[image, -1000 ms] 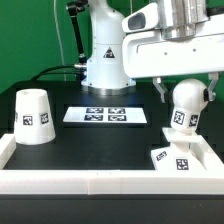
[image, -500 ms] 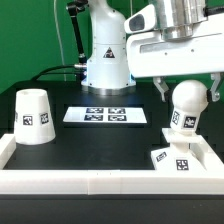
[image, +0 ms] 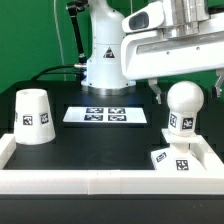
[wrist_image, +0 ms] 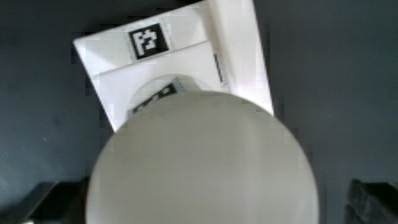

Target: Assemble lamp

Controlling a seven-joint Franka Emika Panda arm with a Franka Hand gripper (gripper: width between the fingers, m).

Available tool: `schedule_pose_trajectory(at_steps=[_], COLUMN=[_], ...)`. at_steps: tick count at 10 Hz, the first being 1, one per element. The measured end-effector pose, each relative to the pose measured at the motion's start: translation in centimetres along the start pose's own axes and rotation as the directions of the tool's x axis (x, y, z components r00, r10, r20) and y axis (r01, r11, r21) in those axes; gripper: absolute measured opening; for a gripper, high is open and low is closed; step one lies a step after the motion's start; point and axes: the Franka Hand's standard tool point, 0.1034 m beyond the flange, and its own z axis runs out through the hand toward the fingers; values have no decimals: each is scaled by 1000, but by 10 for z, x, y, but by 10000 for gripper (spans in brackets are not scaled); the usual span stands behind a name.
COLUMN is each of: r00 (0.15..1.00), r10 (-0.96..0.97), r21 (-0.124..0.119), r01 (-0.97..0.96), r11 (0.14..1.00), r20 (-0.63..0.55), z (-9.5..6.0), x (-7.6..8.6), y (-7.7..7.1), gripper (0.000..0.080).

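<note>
Bulb [image: 181,103], one base [image: 180,160], one shade [image: 33,116]

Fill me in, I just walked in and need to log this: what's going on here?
A robot arm is putting a lamp together. Its gripper is open around the round bulb, whose stem sits on the square base at the exterior view's right, inside the white tray wall. The fingers look clear of the bulb. The shade stands apart, mouth down, at the exterior view's left, with the marker board between.

Smooth white plastic bulb [image: 182,103], matt white shade [image: 33,116], matt black table [image: 90,145], paper-like marker board [image: 106,115]
</note>
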Motion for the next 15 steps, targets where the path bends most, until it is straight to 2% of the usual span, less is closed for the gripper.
schedule_pose_trajectory(at_steps=[3,4,6,10,12,14,15], r00=[974,926,814,556,386,271,253], r10=[-225,-376,-580,-830,-920,-959,-964], r21=[-4,-34,-57,-58,-55,-50,-49], r01=[225,376,580,831,922,962,967], r11=[974,926,813,554,383,268,250], r20=[1,-3,8,41,64,80,81], z=[1,1,-1,2,4,5,5], x=[0,1,3,2,0,0,0], y=[1,0,1,3,1,1,2], gripper=[698,698,698,698,698,698,698])
